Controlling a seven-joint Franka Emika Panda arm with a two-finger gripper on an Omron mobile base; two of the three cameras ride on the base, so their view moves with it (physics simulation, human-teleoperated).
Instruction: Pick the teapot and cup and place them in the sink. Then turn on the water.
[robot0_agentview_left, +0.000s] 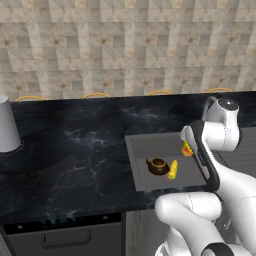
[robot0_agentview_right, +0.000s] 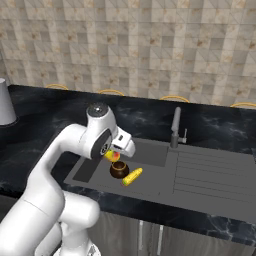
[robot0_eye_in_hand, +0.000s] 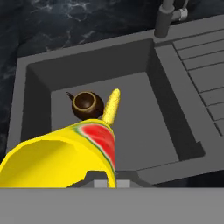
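My pincer (robot0_agentview_right: 116, 152) hangs above the sink (robot0_eye_in_hand: 39, 70), pinched on the cup (robot0_eye_in_hand: 65, 153). In the hand view the cup lies sideways across the bottom of the picture, a bright yellow tumbler with a red and green watermelon slice painted on its side. My finger tips show at the bottom of the picture, one on each side of the cup's wall. From the right base view the cup (robot0_agentview_right: 113, 156) peeps out just under my hand, off the basin floor. In the left base view only a sliver of its yellow and red (robot0_agentview_left: 187, 149) shows beside my forearm.

Below the cup, the teapot (robot0_eye_in_hand: 86, 105) sits upright on the floor of the basin, nearer the basin's left wall than its right as my hand looks at it. It is squat, dark brown and round, with a thin spout poking out to one side. Just beside it lies a knobbly yellow corn cob (robot0_eye_in_hand: 111, 106), flat on the basin floor; I cannot tell whether it touches the teapot. In the left base view the teapot (robot0_agentview_left: 158, 166) and the cob (robot0_agentview_left: 173, 169) lie side by side toward the front edge of the basin.

The sink is set into a black marbled worktop (robot0_agentview_left: 75, 145). A dark tap (robot0_agentview_right: 175, 126) stands at the basin's back edge, at the corner where the ribbed draining board (robot0_agentview_right: 210, 172) begins. Far off toward the worktop's left end stands a pale grey container (robot0_agentview_left: 7, 125). A tiled wall (robot0_agentview_left: 125, 45) rises behind the worktop.
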